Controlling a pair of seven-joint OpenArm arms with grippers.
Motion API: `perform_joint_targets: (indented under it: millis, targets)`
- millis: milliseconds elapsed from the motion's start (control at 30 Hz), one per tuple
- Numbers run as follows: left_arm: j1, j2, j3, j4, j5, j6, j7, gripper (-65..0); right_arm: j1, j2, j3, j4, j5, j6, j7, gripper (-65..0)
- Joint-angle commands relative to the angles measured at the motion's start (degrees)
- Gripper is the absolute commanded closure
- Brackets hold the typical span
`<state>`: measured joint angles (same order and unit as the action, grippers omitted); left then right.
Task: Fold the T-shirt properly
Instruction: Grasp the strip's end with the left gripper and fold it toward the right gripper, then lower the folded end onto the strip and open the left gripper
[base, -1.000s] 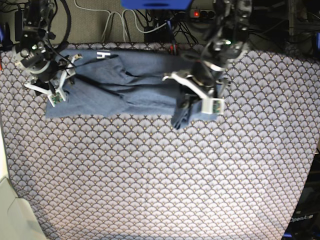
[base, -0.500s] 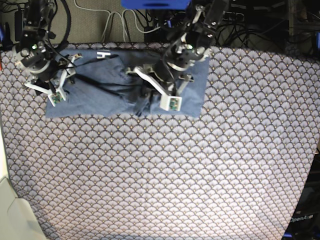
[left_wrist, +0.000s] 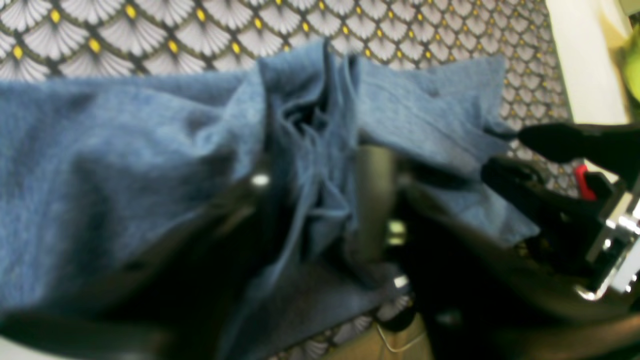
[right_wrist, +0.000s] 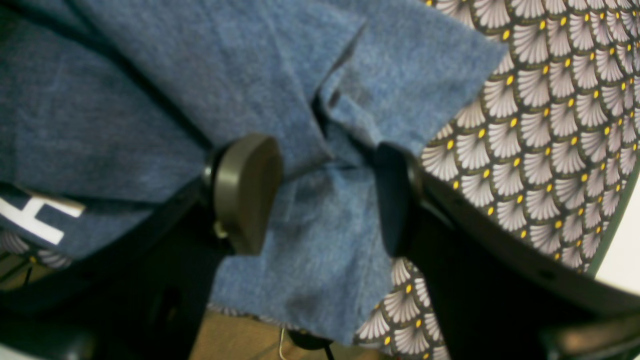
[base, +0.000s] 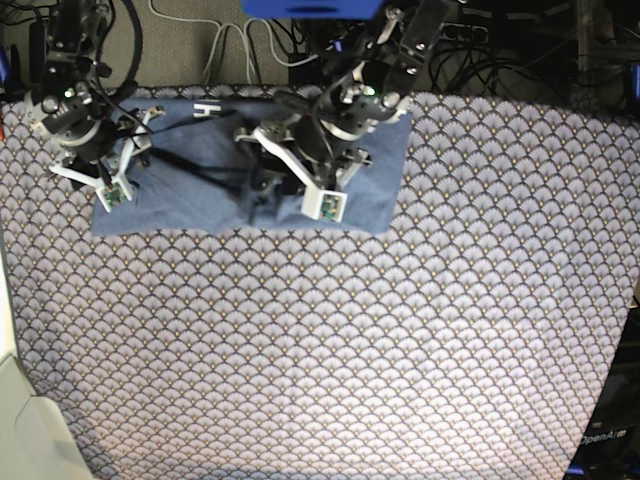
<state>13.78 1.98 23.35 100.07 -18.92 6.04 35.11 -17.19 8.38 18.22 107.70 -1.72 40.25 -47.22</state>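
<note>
The slate-blue T-shirt (base: 200, 185) lies along the back of the table, its right end folded over towards the middle. A white letter H (base: 205, 108) shows at its back edge. My left gripper (base: 290, 185) hangs over the shirt's middle. In the left wrist view its fingers stand apart with a loose bunch of the T-shirt (left_wrist: 125, 165) still between them at the left gripper (left_wrist: 315, 200). My right gripper (base: 110, 170) sits at the shirt's left end. It is open, and its pads (right_wrist: 245, 190) straddle a flat fold of the T-shirt (right_wrist: 310, 260) near a corner.
The scallop-patterned grey table cover (base: 350, 350) spreads over the whole table in front of the shirt. Cables and a power strip (base: 400, 27) run behind the back edge. A white surface (base: 20, 420) stands at the front left corner.
The left arm has carried the shirt's right end leftwards over the middle, and its fingers have parted. The right arm has stayed where it was.
</note>
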Motion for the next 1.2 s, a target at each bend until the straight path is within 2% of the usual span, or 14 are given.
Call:
perform_joint_targets:
  millis: [0,67,233,333,500,567,700,867,1000,1100,1167]
  targets:
    - [-0.37,0.53,-0.01,1.16,-0.29,-0.55,-1.40,-33.1,0.18,0.54,0.11,0.92,0.09,-0.25,0.85,-34.9]
    - [-0.73,0.53,-0.10,1.16,-0.29,-0.55,-1.40,-38.7,0.09,0.54,0.11,0.92,0.09,-0.25,0.85,-34.9]
    - [-0.81,0.53,0.16,4.32,-0.29,-0.64,-1.40,-41.4,0.09,0.54,0.11,0.92,0.09,-0.25,0.85,-34.9]
    - [-0.29,0.44,-0.37,8.37,-0.29,-0.64,-1.40,-37.7,0.36,0.54,0.11,0.92,0.09,-0.25,0.85,-34.9]
    - [-0.46,-3.43,-3.00,9.42,-0.38,-0.37,-1.05,-25.2,0.44,0.54,0.11,1.00,0.09,-0.25,0.85,-34.9]
    - [0.33,-4.57,-4.41,9.42,-0.38,-0.46,-0.96,-22.8,0.44,0.54,0.11,1.00,0.09,-0.25,0.85,-34.9]
    - [1.91,-5.71,-5.46,9.33,-0.38,-0.46,-0.96,-20.3,0.44,0.54,0.11,1.00,0.09,-0.25,1.02,-34.9]
    - [1.82,-5.27,-5.46,4.94,-0.38,-0.37,-0.87,-14.9,0.44,0.54,0.11,1.00,0.18,-0.25,1.11,-34.9]
    - [1.65,-5.10,-5.02,1.16,-0.38,-0.55,-0.87,-14.8,0.44,0.54,0.11,1.00,0.18,-0.25,1.20,-34.9]
    - [1.30,-5.98,-0.45,0.98,-0.73,-0.64,-0.70,-14.7,0.44,1.16,0.20,1.00,0.09,-0.25,1.20,-34.8]
    - [0.24,-8.18,2.27,1.16,-0.99,-0.64,-0.70,-14.7,0.44,1.24,0.20,1.00,0.09,-0.25,1.20,-34.8]
